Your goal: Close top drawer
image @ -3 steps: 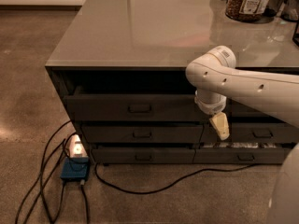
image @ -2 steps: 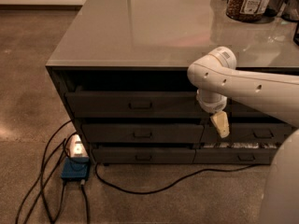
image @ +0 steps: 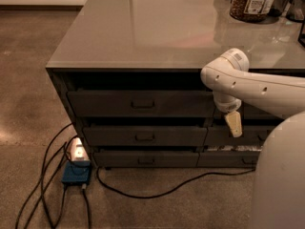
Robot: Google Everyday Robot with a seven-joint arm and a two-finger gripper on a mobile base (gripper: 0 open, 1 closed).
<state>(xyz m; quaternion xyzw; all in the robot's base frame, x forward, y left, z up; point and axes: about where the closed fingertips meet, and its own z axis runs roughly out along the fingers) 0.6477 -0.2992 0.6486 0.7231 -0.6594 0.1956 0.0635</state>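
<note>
The top drawer (image: 138, 103) is the wide dark grey one under the grey countertop (image: 143, 27), with a small bar pull (image: 143, 104) at its middle. A dark gap shows above its front. Its inside is hidden. My white arm (image: 252, 85) reaches in from the right across the cabinet front. My gripper (image: 233, 124) hangs down from the wrist, just right of the top drawer's right end and in front of the narrower right-hand drawers. It holds nothing that I can see.
Two shorter drawers (image: 145, 136) sit below the top one. A jar (image: 252, 1) stands on the far right of the counter. Black cables (image: 47, 175) and a blue box (image: 76, 174) with a lit lamp (image: 78, 152) lie on the floor at left. My white body (image: 281, 175) fills the lower right.
My arm and gripper have shifted a little to the right, away from the top drawer's end. The drawer front has moved a little inward.
</note>
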